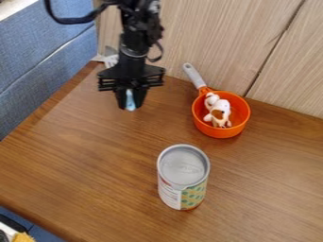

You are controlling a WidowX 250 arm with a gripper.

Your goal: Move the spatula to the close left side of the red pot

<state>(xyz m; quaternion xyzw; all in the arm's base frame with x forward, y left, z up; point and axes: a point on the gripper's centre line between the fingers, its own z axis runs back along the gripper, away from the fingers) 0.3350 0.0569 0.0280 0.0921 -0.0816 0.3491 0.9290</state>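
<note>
In the camera view, the black two-finger gripper (pixel 131 105) hangs over the brown wooden desk (pixel 82 156), its fingers narrowed on the light-blue handle of the spatula (pixel 131 99), whose pale slotted head shows behind the gripper, near the light wood panel (pixel 202 38). Right of the gripper in the view, well apart from it, sits the round orange-red pot (pixel 221 133) with a grey handle, a white-and-brown toy dog (pixel 219 111) inside. Nearer the camera than the gripper, and right of it, a silver-topped cylindrical can (pixel 183 176) stands upright.
</note>
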